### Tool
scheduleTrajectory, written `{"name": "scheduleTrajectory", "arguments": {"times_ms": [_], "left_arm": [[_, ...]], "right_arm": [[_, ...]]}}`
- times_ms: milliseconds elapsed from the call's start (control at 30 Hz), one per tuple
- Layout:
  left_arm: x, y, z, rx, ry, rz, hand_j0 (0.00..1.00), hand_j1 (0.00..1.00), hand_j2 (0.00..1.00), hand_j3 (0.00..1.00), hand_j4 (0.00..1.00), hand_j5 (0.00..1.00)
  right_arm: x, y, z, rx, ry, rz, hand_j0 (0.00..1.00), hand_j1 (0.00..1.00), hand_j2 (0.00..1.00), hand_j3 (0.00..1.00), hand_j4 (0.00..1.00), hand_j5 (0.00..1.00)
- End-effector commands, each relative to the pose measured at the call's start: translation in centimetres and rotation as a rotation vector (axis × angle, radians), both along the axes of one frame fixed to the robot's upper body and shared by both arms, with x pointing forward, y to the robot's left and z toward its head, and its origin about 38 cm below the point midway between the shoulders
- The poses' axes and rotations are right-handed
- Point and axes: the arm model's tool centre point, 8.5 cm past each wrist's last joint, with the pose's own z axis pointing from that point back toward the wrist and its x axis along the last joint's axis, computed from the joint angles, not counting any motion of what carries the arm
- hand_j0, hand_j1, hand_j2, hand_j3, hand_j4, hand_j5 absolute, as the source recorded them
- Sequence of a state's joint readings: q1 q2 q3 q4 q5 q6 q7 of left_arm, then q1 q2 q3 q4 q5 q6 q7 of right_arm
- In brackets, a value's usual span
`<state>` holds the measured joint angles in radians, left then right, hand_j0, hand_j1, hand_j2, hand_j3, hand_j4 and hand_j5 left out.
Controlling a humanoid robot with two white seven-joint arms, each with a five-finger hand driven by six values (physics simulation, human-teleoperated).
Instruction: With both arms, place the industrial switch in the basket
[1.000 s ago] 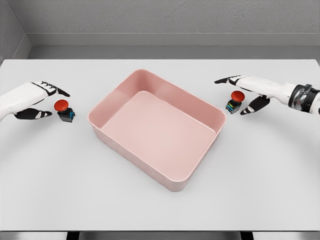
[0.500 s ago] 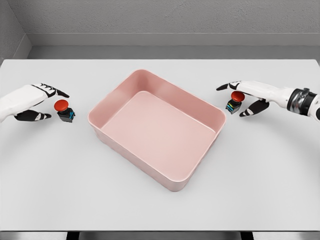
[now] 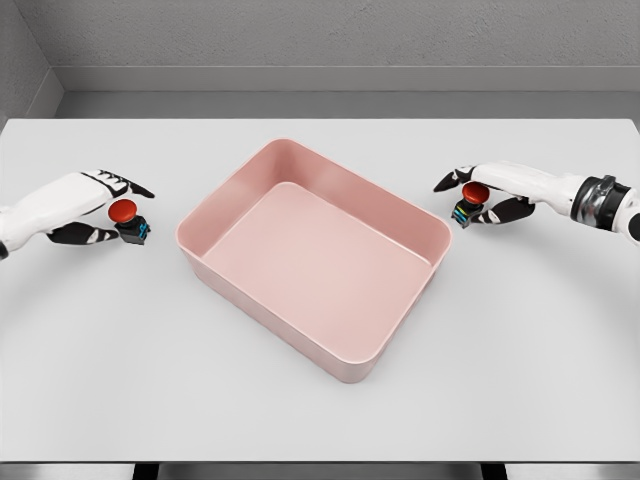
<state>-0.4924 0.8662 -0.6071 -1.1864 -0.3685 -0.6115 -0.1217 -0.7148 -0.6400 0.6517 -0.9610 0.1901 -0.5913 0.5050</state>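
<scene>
Two industrial switches, each a red mushroom button on a black base, stand on the white table. The left switch (image 3: 127,218) sits left of the pink basket (image 3: 225,205). My left hand (image 3: 112,212) wraps it, with its fingers (image 3: 128,184) arched over the button and the thumb against the base. The right switch (image 3: 471,202) stands just right of the basket's far right corner. My right hand (image 3: 478,197) encloses it the same way, fingers (image 3: 457,177) over the button and thumb (image 3: 503,210) at the base. Both switches rest on the table.
The basket is a shallow rectangular pink tub, turned at an angle in the middle of the table (image 3: 320,420). The table's front edge runs along the bottom of the view, and a grey wall stands behind the table.
Both hands moved inward over their switches and drew fingers and thumbs together around them. The switches and the basket have not shifted.
</scene>
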Motion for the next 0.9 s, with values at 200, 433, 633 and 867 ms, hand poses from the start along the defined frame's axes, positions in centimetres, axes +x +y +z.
{"name": "scheduleTrajectory", "arguments": {"times_ms": [200,433,633,867], "left_arm": [[0.0,-0.1,0.0,-0.003,0.001,-0.001,0.68,0.68,0.68,0.68,0.68,0.68],[-0.1,-0.1,-0.3,0.01,0.022,-0.006,0.52,0.52,0.52,0.52,0.52,0.52],[0.0,0.0,0.0,0.009,0.018,-0.004,0.46,0.46,0.46,0.46,0.46,0.46],[0.3,-0.2,0.8,0.0,0.0,-0.007,0.46,0.46,0.46,0.46,0.46,0.46]], "right_arm": [[0.1,-0.2,0.0,0.0,0.002,-0.006,0.6,0.6,0.6,0.6,0.6,0.6],[0.0,-0.1,0.1,-0.002,0.001,-0.005,0.56,0.56,0.56,0.56,0.56,0.56],[0.3,-0.2,0.7,-0.001,-0.013,-0.005,0.53,0.53,0.53,0.53,0.53,0.53],[0.5,-0.1,1.3,-0.015,-0.013,0.008,0.49,0.49,0.49,0.49,0.49,0.49]]}}
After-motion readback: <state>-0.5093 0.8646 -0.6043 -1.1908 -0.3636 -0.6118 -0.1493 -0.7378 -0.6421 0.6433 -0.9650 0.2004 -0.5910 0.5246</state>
